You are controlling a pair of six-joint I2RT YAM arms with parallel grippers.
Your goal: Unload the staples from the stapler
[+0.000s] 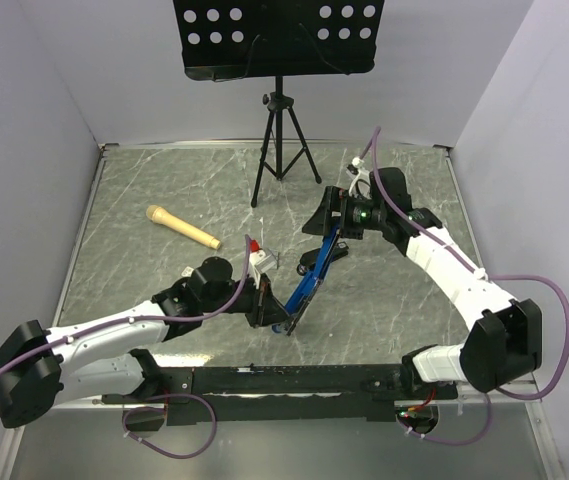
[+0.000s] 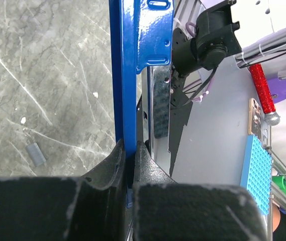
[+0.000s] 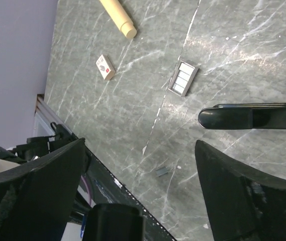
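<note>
Jaws of left gripper [image 2: 130,150] clamp a long blue metal tool [image 2: 140,35]; those of right gripper [image 3: 140,150] stand apart above a black stapler [image 3: 162,171].

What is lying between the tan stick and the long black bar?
A small grey ribbed block lies between the tan stick and the long black bar; the right wrist view shows it.
</note>
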